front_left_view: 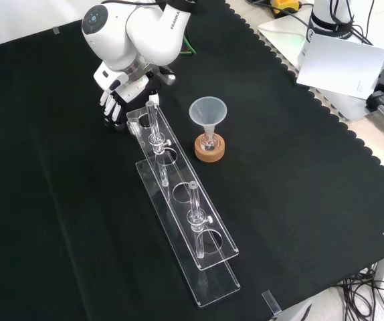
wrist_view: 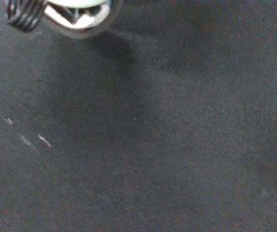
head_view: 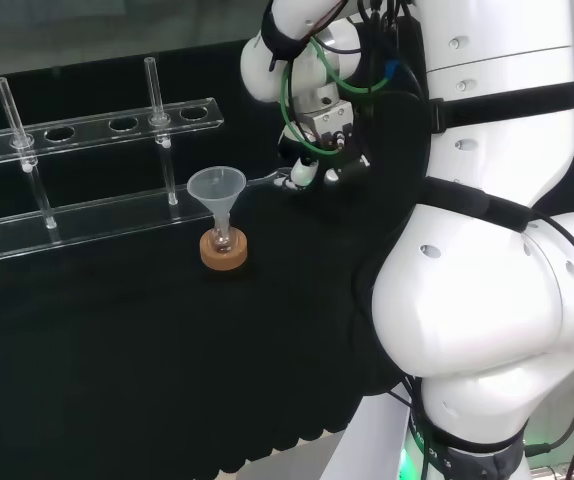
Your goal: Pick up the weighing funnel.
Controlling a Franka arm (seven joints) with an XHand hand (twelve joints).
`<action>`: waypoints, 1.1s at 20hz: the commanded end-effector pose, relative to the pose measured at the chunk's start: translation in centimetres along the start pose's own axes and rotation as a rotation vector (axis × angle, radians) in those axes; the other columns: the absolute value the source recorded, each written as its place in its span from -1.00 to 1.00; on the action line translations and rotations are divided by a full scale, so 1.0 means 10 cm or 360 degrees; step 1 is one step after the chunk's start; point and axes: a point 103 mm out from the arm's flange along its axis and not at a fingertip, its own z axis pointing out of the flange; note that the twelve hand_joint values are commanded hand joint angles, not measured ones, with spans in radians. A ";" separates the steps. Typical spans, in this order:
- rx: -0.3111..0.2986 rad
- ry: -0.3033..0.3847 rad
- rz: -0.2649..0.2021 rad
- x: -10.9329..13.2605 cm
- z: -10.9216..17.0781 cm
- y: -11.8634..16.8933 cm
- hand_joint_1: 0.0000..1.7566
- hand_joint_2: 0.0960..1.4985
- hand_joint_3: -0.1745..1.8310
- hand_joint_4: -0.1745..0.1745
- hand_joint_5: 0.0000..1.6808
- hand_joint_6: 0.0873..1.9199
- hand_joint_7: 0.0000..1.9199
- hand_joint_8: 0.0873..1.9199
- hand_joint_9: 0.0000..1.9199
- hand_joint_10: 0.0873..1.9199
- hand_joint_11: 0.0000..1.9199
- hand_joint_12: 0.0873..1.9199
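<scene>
The hand (front_left_view: 115,101) sits low at the counter (front_left_view: 299,174), clenched or released I cannot tell, and the faint clear piece just beside it, likely the weighing funnel (head_view: 270,180), wants a square pinch before lifting straight, clear of the nearby rack (front_left_view: 185,221).

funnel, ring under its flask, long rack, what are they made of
Funnel: milky and translucent, likely plastic, perhaps frosted glass. Ring: cork, tan, matte and grainy. Rack: clear glossy sheets with bright edges, probably acrylic.
</scene>
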 end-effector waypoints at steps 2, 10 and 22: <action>0.0021 -0.0029 0.0016 0.24 -0.04 0.04 0.04 -0.20 -0.20 0.14 -0.16 -0.33 -0.53 -0.32 -0.27 -0.50 -0.48 0.31; 0.0023 -0.0037 0.0019 0.26 -0.04 0.05 0.04 -0.21 -0.20 0.14 -0.16 -0.31 -0.53 -0.32 -0.26 -0.50 -0.48 0.30; -0.0002 -0.0006 0.0014 -0.06 0.04 -0.02 0.05 -0.19 -0.18 0.33 0.03 -0.25 -0.52 -0.32 -0.26 -0.50 -0.48 0.30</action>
